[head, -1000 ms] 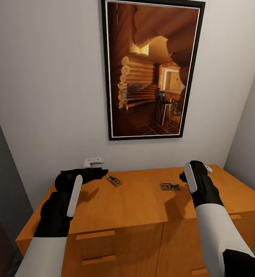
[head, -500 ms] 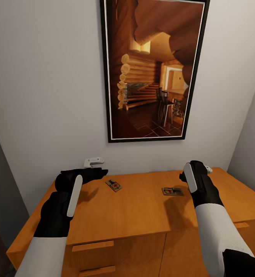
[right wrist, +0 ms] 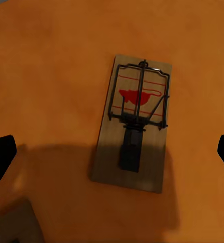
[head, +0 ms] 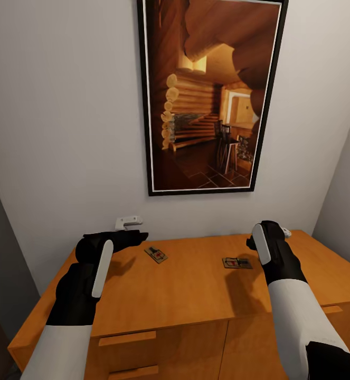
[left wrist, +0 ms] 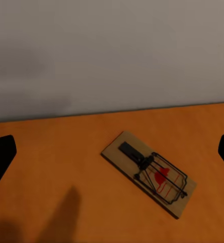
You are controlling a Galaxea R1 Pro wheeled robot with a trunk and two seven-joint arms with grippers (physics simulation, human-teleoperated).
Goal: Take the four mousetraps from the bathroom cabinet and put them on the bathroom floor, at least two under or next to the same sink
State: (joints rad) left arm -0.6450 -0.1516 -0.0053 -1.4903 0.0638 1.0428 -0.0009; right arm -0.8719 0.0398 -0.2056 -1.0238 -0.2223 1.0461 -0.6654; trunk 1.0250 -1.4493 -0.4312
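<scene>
Two mousetraps lie flat on the cabinet [head: 185,285] top, well apart, and a third shows only as a corner at the lower left of the right wrist view. The left mousetrap [head: 156,254] sits just beyond the left gripper [head: 135,237], which hovers above the wood with fingers [left wrist: 1,159] spread wide, empty. The right mousetrap [head: 236,262] lies just left of the right gripper [head: 251,244], likewise spread and empty. No legible writing, only red marks on the mousetraps.
</scene>
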